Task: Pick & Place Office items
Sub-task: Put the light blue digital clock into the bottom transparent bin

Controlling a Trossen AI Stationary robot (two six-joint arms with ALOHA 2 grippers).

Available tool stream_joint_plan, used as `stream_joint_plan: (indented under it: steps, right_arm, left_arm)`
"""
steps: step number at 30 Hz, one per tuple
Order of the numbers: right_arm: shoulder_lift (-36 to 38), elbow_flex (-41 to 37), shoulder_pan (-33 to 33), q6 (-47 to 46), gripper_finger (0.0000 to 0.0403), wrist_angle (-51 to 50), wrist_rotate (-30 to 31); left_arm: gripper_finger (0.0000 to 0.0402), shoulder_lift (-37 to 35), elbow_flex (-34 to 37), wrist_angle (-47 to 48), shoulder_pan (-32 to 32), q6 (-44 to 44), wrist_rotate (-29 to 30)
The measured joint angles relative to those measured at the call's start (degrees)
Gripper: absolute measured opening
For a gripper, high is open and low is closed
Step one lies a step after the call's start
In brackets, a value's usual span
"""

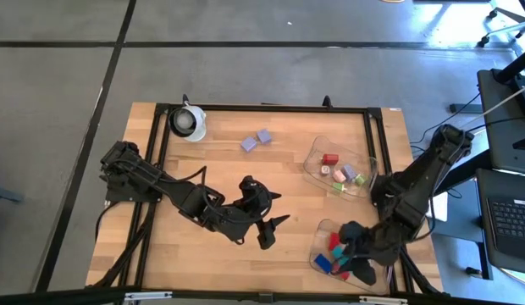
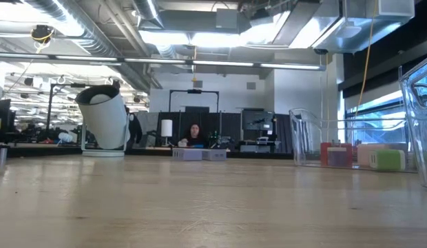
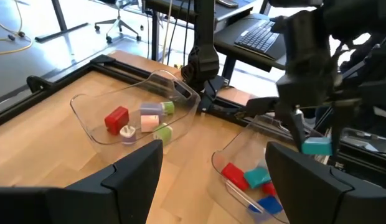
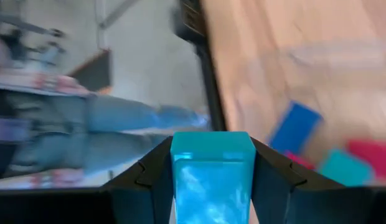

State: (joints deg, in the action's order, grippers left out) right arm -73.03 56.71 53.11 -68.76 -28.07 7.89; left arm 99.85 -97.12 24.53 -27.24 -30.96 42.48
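Wooden table; glossy teal block clenched in right claw, left claw spread.

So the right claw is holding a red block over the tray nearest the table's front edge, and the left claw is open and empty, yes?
Not quite: the block in the right claw is teal, not red, as the right wrist view shows. The rest holds: it hangs over the front tray, and the left claw is open and empty.
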Motion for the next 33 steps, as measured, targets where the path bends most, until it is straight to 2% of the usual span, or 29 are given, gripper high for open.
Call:
stream_joint_plan:
  steps: [7,13,16,22,33]
  right_arm:
    - [-0.97,0.00,3.17,-8.94,0.0160,-10.96,0.34]
    - [-2.32,0.00,3.90,-12.13,0.0161,-14.63,7.34]
    - [-4.94,0.00,3.84,-13.34,0.0161,-14.60,9.90]
    - [-11.17,0.00,2.31,-13.72,0.0162,-14.64,7.82]
    - [-19.65,0.00,-1.32,-13.44,0.0162,-14.62,4.51]
  left_arm:
    - [0.0281,0.00,0.00,-0.02,-0.02,0.02,-0.08]
    - [0.0281,-0.02,0.00,0.07,-0.04,-0.27,-0.26]
    - [0.0281,0.00,0.00,0.84,-0.15,-1.89,-2.22]
    - [0.0281,0.00,0.00,2.74,-0.17,-2.95,-5.54]
    - [0.0281,0.00,0.00,2.72,-0.20,-4.55,-5.66]
